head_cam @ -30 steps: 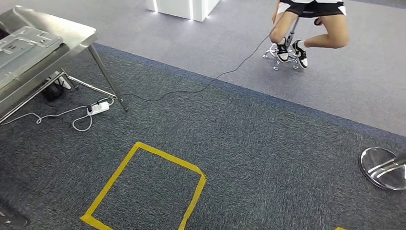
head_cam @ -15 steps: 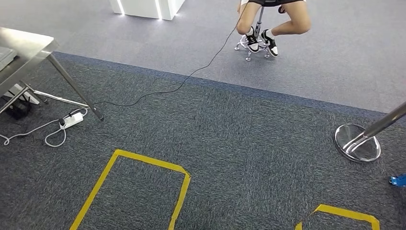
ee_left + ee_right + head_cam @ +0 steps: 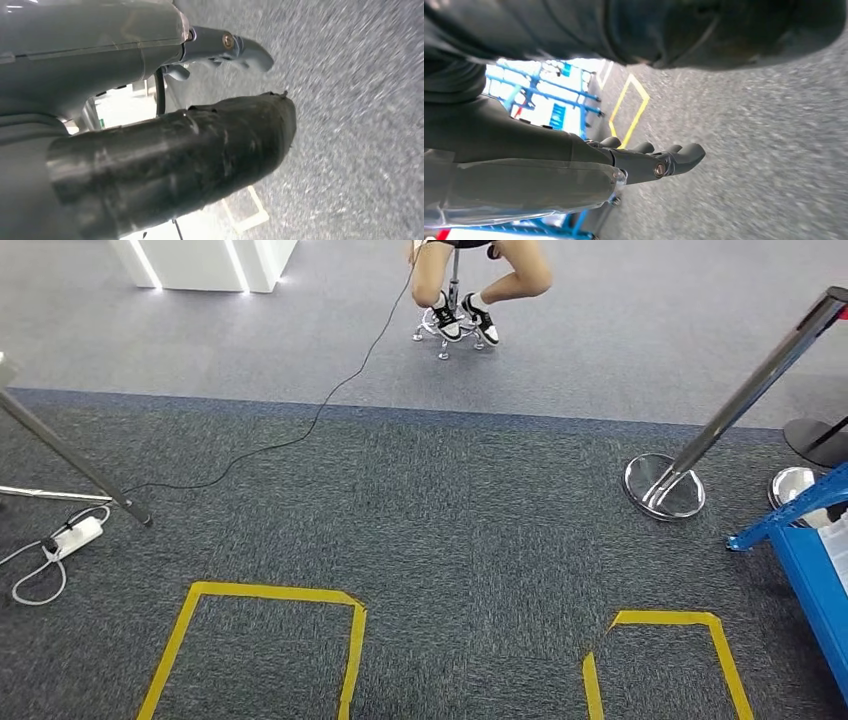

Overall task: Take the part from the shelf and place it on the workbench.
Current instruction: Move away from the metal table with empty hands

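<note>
Shelf [image 3: 815,560] at right; left hand [image 3: 220,47], right hand [image 3: 659,160] empty, fingers loosely apart

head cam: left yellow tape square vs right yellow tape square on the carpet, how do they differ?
The left yellow tape square is wider; the right yellow tape square is narrower. The left one's far right corner is cut off at an angle; on the right one it is the far left corner. The right one lies beside the blue metal shelf. Both run off the picture's bottom edge.
</note>
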You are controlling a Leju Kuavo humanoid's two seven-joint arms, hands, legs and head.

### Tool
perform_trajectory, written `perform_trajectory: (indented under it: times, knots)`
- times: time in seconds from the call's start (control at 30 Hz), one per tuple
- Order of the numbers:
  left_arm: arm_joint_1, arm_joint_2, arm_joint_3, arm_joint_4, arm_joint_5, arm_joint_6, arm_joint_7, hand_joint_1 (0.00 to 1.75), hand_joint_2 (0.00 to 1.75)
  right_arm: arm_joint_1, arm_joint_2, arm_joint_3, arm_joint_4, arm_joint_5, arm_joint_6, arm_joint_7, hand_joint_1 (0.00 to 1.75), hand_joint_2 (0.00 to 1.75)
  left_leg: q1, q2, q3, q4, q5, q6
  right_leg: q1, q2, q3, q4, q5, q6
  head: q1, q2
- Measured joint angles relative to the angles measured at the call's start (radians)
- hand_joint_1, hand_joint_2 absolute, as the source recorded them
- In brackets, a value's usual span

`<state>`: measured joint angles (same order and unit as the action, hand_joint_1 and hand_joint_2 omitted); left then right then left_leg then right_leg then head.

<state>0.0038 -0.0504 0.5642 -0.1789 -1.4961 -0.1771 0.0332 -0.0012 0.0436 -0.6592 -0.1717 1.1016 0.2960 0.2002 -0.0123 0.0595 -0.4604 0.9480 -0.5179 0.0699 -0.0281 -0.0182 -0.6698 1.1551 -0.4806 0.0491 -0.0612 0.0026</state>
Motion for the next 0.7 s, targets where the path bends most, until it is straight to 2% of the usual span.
perform_trajectory:
  times: [0.03,0.07,0.1,0.17,0.2,0.27,0.3,0.33,0.37,0.4,0.43,0.47,0.5,0.57,0.6,0.63,0.7]
  knots:
    - [-0.001,0.0,0.0,0.0,0.0,0.0,-0.001,0.0,0.0,0.0,-0.002,0.0,0.0,0.0,0.0,0.0,0.0,0.0,-0.001,0.011,-0.004,0.011,-0.01,-0.007,0.005,-0.022,0.031,-0.054,0.017,-0.003,0.0,0.0]
    - [-0.002,-0.001,0.0,0.0,0.0,0.0,-0.001,0.0,0.0,0.0,-0.002,0.0,0.0,0.001,0.0,0.0,0.0,0.0,-0.003,0.02,-0.007,0.023,-0.018,-0.014,0.009,-0.037,0.05,-0.093,0.025,-0.01,-0.001,0.0]
    - [-0.002,-0.001,0.0,0.0,0.0,0.0,-0.001,0.0,0.0,0.0,-0.002,0.0,0.0,0.001,0.001,0.0,0.0,0.0,-0.005,0.029,-0.009,0.031,-0.024,-0.018,0.014,-0.045,0.056,-0.109,0.023,-0.019,-0.002,0.0]
    - [-0.006,-0.001,0.0,0.0,0.0,-0.004,0.001,0.0,0.0,0.0,-0.002,0.0,0.0,0.003,0.004,0.003,0.0,0.0,-0.007,0.046,-0.009,0.039,-0.029,-0.025,0.017,-0.029,0.052,-0.11,0.023,-0.035,-0.003,0.0]
    - [-0.009,-0.001,0.0,0.0,0.0,-0.007,0.003,0.0,0.0,0.001,-0.002,0.0,0.0,0.004,0.006,0.004,0.0,0.0,-0.005,0.042,-0.007,0.041,-0.035,-0.029,0.017,-0.019,0.053,-0.114,0.025,-0.04,-0.003,0.0]
    - [-0.012,-0.002,0.0,0.0,0.0,-0.015,0.006,0.0,0.0,0.0,-0.003,0.0,0.0,0.008,0.008,0.006,0.0,0.0,0.003,0.0,-0.022,0.084,-0.072,-0.038,0.013,-0.003,0.057,-0.124,0.031,-0.05,-0.003,0.0]
    - [-0.011,-0.003,0.0,0.0,0.001,-0.017,0.006,0.0,0.0,0.0,-0.003,0.0,0.0,0.011,0.009,0.006,0.0,0.0,0.008,-0.028,-0.045,0.135,-0.104,-0.042,0.012,0.005,0.057,-0.128,0.034,-0.054,-0.003,0.0]
    - [-0.008,-0.003,0.0,0.0,0.001,-0.019,0.007,0.0,0.0,0.0,-0.004,0.0,0.0,0.013,0.009,0.006,0.0,0.0,0.012,-0.045,-0.076,0.202,-0.138,-0.046,0.012,0.015,0.056,-0.129,0.035,-0.057,-0.003,0.0]
    - [-0.006,-0.003,0.0,0.0,0.001,-0.02,0.007,0.0,0.0,0.0,-0.004,0.0,0.0,0.015,0.009,0.006,0.0,0.0,0.015,-0.051,-0.108,0.269,-0.164,-0.049,0.012,0.025,0.055,-0.13,0.036,-0.058,-0.003,0.0]
    - [-0.004,-0.003,0.0,0.0,0.001,-0.021,0.008,0.0,0.0,0.001,-0.005,0.0,0.0,0.016,0.009,0.006,0.0,0.0,0.017,-0.052,-0.131,0.314,-0.172,-0.051,0.012,0.036,0.055,-0.13,0.037,-0.058,-0.003,0.0]
    - [-0.003,-0.003,0.001,0.0,0.001,-0.021,0.008,0.0,0.0,0.001,-0.005,0.0,0.0,0.016,0.01,0.006,0.0,0.0,0.019,-0.052,-0.138,0.324,-0.16,-0.052,0.011,0.047,0.056,-0.13,0.037,-0.058,-0.003,0.0]
    - [-0.003,-0.003,0.001,0.0,0.001,-0.021,0.008,0.0,0.0,0.002,-0.005,0.0,0.0,0.016,0.01,0.006,0.0,0.0,0.022,-0.055,-0.129,0.295,-0.128,-0.052,0.01,0.059,0.057,-0.129,0.038,-0.057,-0.003,0.0]
    - [-0.003,-0.003,0.001,0.0,0.001,-0.021,0.008,0.0,0.0,0.001,-0.005,0.0,0.0,0.016,0.01,0.006,0.0,0.0,0.025,-0.064,-0.106,0.234,-0.084,-0.053,0.008,0.071,0.058,-0.13,0.039,-0.055,-0.003,0.0]
    - [0.0,-0.003,0.001,0.001,0.001,-0.022,0.008,0.0,0.0,0.0,-0.005,0.0,0.0,0.016,0.011,0.006,0.0,0.0,0.03,-0.117,-0.062,0.115,-0.014,-0.055,0.003,0.095,0.054,-0.13,0.045,-0.046,-0.003,0.0]
    - [0.002,-0.004,0.001,0.002,0.001,-0.022,0.008,0.0,0.0,-0.002,-0.006,0.0,0.0,0.016,0.011,0.006,0.0,0.0,0.03,-0.137,-0.052,0.085,0.002,-0.056,0.001,0.106,0.049,-0.13,0.05,-0.04,-0.003,0.0]
    - [0.003,-0.003,0.002,0.003,0.001,-0.023,0.008,0.0,0.0,-0.002,-0.006,0.0,0.0,0.016,0.011,0.006,0.0,0.0,0.028,-0.148,-0.049,0.077,0.005,-0.057,-0.002,0.118,0.044,-0.131,0.055,-0.033,-0.003,0.0]
    - [0.001,-0.002,0.006,0.004,0.004,-0.026,0.01,0.0,0.0,0.001,-0.006,0.0,0.0,0.016,0.012,0.006,0.0,0.0,0.025,-0.125,-0.044,0.064,0.01,-0.054,-0.005,0.134,0.038,-0.137,0.063,-0.018,-0.003,0.0]
